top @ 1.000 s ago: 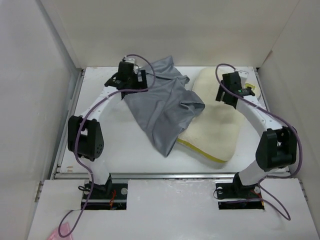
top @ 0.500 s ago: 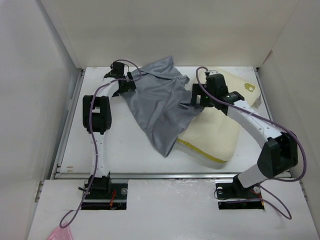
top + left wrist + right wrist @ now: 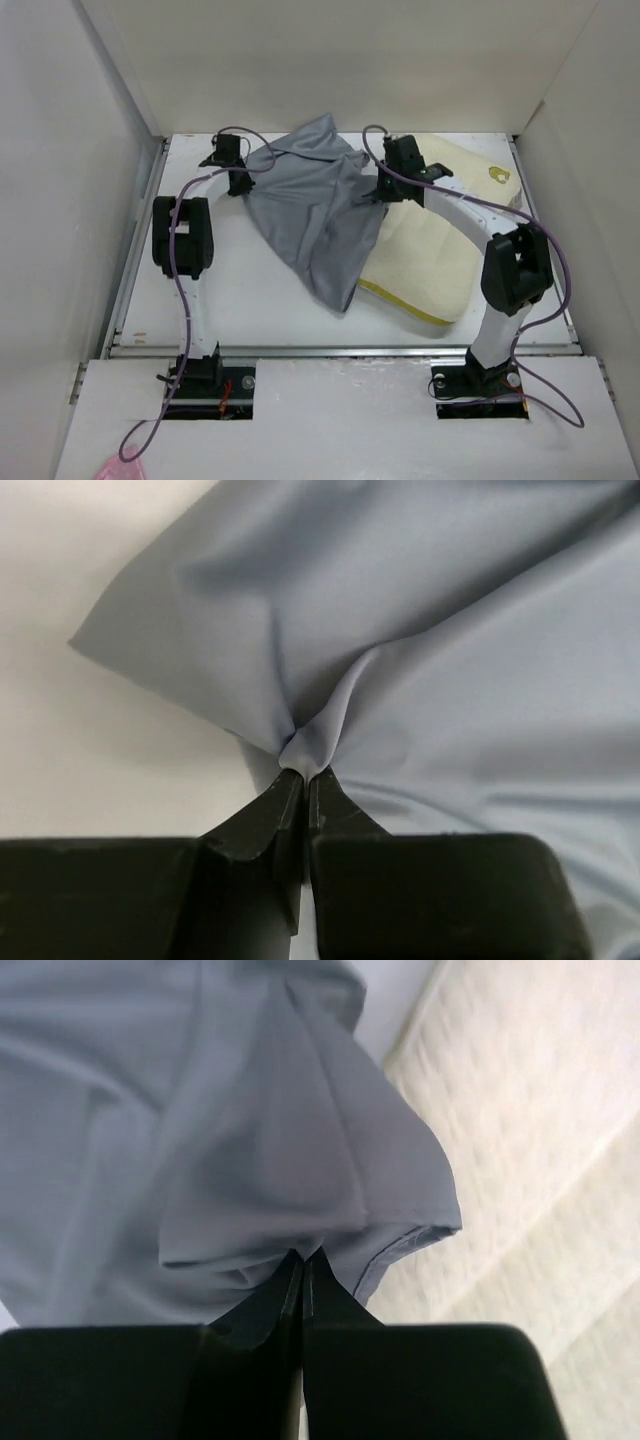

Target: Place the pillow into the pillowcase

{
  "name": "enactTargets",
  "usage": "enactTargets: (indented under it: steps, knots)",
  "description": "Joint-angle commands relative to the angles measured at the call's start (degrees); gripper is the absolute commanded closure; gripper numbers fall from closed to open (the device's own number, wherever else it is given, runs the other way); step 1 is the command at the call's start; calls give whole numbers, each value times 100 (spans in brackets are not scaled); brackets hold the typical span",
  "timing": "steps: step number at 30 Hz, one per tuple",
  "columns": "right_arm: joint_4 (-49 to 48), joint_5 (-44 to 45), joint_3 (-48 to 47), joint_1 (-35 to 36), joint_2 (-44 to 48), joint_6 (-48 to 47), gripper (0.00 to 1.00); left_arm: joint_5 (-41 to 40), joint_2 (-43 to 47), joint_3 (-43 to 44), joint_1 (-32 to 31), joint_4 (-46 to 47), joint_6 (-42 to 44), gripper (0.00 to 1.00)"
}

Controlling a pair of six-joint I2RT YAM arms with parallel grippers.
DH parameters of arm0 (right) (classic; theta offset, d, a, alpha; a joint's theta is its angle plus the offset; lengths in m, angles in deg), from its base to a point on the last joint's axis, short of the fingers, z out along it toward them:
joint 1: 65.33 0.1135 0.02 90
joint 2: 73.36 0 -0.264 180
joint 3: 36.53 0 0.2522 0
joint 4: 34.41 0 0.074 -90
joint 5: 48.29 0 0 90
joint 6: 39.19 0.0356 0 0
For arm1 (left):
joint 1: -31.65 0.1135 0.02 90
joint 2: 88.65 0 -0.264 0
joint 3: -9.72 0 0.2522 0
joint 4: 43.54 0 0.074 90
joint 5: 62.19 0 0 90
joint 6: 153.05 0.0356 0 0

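Down came left hand [image 3: 305,772] and inward came right hand [image 3: 303,1256], both clamped on one pillowcase [image 3: 310,215] over one pillow [image 3: 430,260].

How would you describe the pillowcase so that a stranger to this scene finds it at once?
On the white table, look at the far middle. The pillowcase is the wrinkled cloth pinched by the left gripper and the right gripper. Unlike the thick cream pillow under its edge, it is thin, smooth and grey.

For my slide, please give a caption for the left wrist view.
Left gripper shut on a pinched fold of the grey pillowcase.
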Motion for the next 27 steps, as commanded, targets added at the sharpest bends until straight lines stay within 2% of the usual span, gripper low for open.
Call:
enactTargets:
  steps: [1, 5, 8, 12, 13, 14, 15, 16, 17, 18, 19, 20, 21, 25, 27]
  knots:
    - [-293, 181, -962, 80, 56, -409, 100, -607, 1713, -516, 485, 407, -94, 100]
    - [-548, -284, -1604, 150, -110, -622, 100, -1292, 2821, -1183, 1379, -102, -418, 100]
    - [-706, -592, -2017, 150, -479, -675, 100, -1776, 3429, -1965, 1768, -155, -656, 100]
    - [-408, -1357, -3132, 150, -1602, -675, 100, -1699, 3512, -2424, 2112, -103, -709, 100]
    - [-329, -1602, -3692, 150, -1875, -675, 100, -1698, 3511, -2476, 2112, -224, -779, 100]
    - [-111, -1604, -3993, 150, -2391, -675, 95, -1759, 3407, -2477, 2112, -304, -779, 100]
    - [170, -1665, -4527, 150, -2605, -675, 91, -1759, 3275, -2363, 2112, -479, -779, 93]
    - [172, -1613, -4532, 150, -2764, -736, 91, -1759, 3222, -2362, 2112, -550, -779, 78]
    - [260, -1613, -4732, 150, -2835, -736, 75, -1681, 3221, -2293, 2112, -603, -779, 54]
    - [260, -1474, -4682, 150, -2766, -736, 51, -1628, 3221, -2292, 2112, -604, -701, 27]
    - [260, -1229, -4542, 150, -2635, -788, 30, -1627, 3221, -2292, 1947, -604, -639, 7]
    - [130, -1087, -4123, 150, -2468, -789, 8, -1697, 3343, -2292, 1841, -604, -491, 5]
    - [-63, -929, -3884, 150, -2066, -789, 0, -1619, 3440, -2292, 1718, -534, -376, 5]
    - [-197, -217, -2882, 150, -1073, -781, 0, -893, 3994, -2292, 743, 124, 405, 4]
    - [-30, 177, -2365, 11, -737, -640, 0, -635, 3995, -2135, -47, 266, 757, 4]
